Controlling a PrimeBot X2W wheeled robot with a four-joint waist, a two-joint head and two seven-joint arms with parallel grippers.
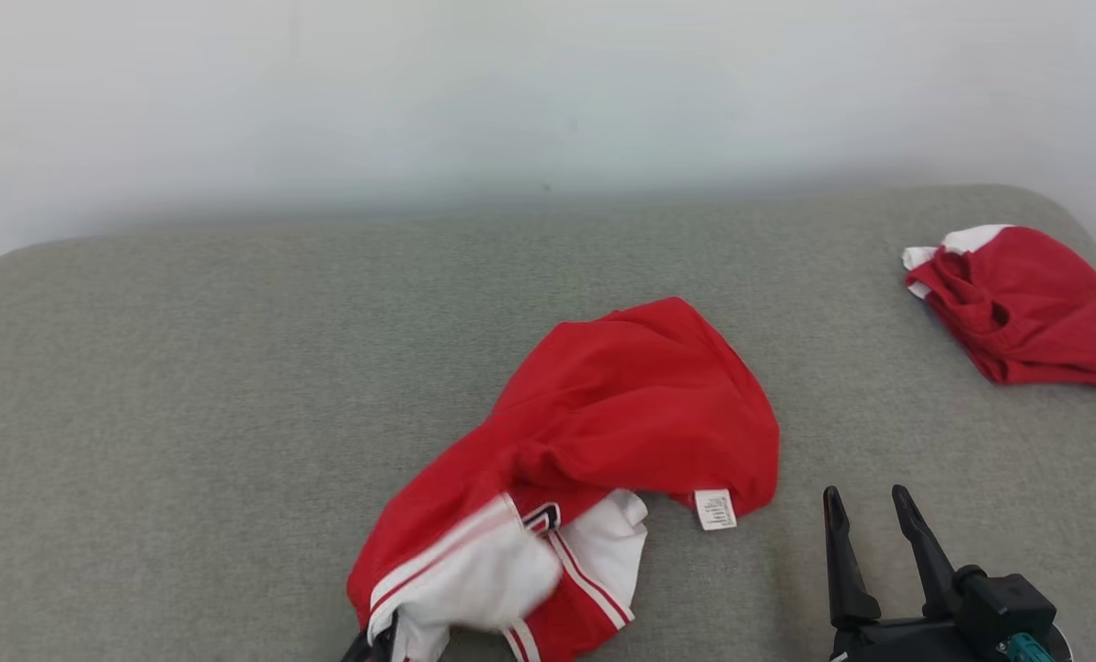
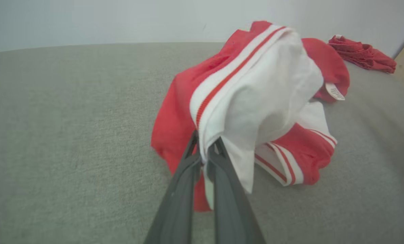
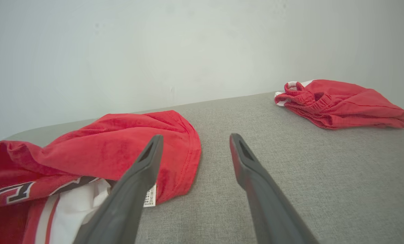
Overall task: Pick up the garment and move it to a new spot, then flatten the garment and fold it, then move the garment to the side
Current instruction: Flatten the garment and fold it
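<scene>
Nearest the robot, the left claw (image 2: 205,159) is clamped together on the white, striped edge of the red-and-white garment (image 1: 622,405). The garment lies crumpled at the front middle of the grey padded surface (image 1: 189,368). The cloth looks light, soft and limp, so from a single grip it will probably sag and bunch; a hem or corner seems the surest hold. Near its care label (image 1: 715,508), the right claw (image 1: 874,515) stands wide apart, holding nothing. A second red garment (image 1: 1026,303) lies well apart at the far right.

Right gripper (image 1: 864,493) at lower right, two long tapered black fingers on a black blocky mount (image 1: 1003,609), small teal connector (image 1: 1026,647), left gripper (image 2: 206,139) fingers dark grey, matte
</scene>
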